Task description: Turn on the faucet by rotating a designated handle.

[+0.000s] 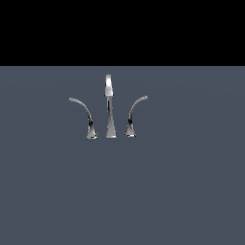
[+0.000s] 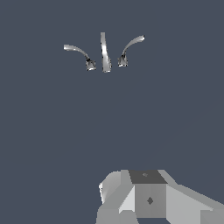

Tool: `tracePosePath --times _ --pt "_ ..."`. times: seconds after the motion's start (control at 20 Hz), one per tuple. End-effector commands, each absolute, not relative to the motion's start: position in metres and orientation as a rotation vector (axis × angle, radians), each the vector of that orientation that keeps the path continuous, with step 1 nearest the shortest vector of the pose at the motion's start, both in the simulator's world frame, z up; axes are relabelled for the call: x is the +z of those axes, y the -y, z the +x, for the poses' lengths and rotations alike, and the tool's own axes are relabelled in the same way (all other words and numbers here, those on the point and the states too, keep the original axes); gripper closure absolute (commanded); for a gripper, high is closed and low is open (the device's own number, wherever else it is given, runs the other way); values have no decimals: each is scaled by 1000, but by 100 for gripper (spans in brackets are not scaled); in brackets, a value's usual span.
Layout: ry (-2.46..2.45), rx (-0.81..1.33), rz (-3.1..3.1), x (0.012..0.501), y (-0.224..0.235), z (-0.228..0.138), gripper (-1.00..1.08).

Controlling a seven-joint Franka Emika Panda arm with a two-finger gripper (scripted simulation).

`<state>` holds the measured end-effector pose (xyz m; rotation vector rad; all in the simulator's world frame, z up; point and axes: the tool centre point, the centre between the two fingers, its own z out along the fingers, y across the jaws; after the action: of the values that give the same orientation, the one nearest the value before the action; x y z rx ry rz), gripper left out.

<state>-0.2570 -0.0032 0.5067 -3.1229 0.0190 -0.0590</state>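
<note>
Chrome faucet [image 1: 110, 107] stands centre frame in the exterior view; the handle [image 1: 82, 112] arches up and toward frame left. Gripper [image 2: 148, 197] sits well apart from it, fingertips unseen, so its opening cannot be judged.

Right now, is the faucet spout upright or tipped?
Upright. The spout stands straight on the gray surface between the two curved levers, the left-arching handle and its mirror lever. Nothing touches it.

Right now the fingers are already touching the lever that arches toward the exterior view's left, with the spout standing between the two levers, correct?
Not touching. The wrist view shows the left-arching lever far off across bare surface, nothing near it. The spout does stand between both levers, as the exterior view shows.
</note>
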Motion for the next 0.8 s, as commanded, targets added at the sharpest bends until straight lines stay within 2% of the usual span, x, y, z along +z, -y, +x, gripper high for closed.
tracePosePath --times 0.0,0.75 --pt "-19 -59 -3123 507 3 -257 108" --pt "48 -85 -3154 510 -4 -248 108"
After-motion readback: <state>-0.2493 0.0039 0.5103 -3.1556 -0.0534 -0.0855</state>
